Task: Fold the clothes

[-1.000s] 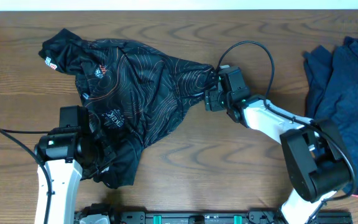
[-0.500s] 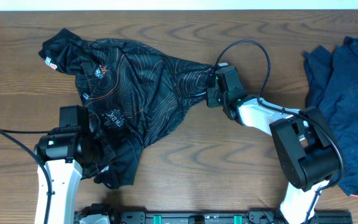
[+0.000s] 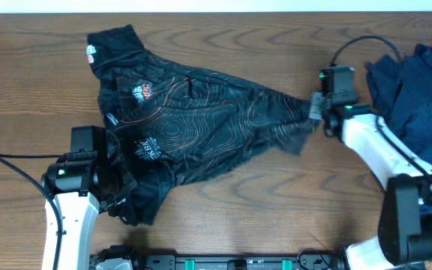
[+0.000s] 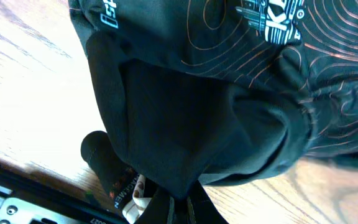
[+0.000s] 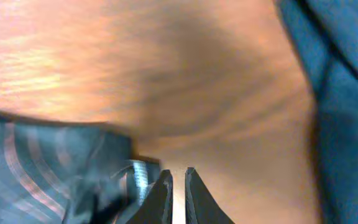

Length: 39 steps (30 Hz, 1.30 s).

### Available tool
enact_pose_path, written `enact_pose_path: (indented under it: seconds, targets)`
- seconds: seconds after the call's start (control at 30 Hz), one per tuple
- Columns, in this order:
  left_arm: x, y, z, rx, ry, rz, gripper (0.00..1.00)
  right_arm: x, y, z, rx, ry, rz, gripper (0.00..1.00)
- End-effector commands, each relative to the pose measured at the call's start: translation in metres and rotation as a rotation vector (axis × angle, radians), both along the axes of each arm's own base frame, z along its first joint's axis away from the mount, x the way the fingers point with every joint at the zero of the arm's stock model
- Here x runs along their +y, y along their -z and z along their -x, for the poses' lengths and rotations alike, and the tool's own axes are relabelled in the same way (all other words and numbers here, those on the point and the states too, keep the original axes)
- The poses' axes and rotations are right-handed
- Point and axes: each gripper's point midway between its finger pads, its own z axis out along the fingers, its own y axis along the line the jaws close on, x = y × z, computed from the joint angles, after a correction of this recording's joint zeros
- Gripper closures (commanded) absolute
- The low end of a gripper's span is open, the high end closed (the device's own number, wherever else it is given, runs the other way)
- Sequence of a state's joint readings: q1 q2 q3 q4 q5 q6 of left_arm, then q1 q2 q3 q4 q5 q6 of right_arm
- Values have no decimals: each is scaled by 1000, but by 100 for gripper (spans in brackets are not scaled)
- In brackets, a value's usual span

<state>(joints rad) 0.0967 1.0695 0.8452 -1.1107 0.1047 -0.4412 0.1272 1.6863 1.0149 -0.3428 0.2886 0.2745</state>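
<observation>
Black jersey [image 3: 201, 124] lies spread on your surface [image 3: 246, 202]. Your left gripper [image 4: 178, 208] pinches its bunched near-left end, and your right gripper [image 5: 178, 186] is beside its right tip.

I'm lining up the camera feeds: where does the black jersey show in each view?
Overhead: jersey stretched across the centre-left.
Left wrist: jersey fills most of the frame.
Right wrist: jersey blurred, in the lower left corner.
Shared landmark: the wooden table, seen in all three.
</observation>
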Motion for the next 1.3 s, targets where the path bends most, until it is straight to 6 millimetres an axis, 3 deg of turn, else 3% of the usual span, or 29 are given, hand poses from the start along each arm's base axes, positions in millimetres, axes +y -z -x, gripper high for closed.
enact_pose_path:
  seconds: [0.0, 0.1, 0.27, 0.33, 0.47, 0.83, 1.27]
  targets:
    - [5, -2, 0, -5, -10, -23, 94, -14, 7, 13, 62, 27, 16, 86]
    - [5, -2, 0, -5, -10, -23, 94, 4, 19, 28, 145, -30, -80, 58]
    - [5, -2, 0, -5, -10, -23, 94, 51, 37, 83, 387, -150, -299, 50]
    - [5, -2, 0, -5, -10, -23, 94, 57, 40, 108, 485, -88, -363, 48]
    - [5, -2, -2, -12, -10, -24, 94, 61, 40, 135, 593, 31, -422, 42]
    - [5, -2, -4, -20, -10, -25, 94, 83, 49, 129, 526, 159, -424, 35]
    - [5, -2, -4, -20, -10, -24, 94, 78, 56, 133, 461, 242, -260, 36]
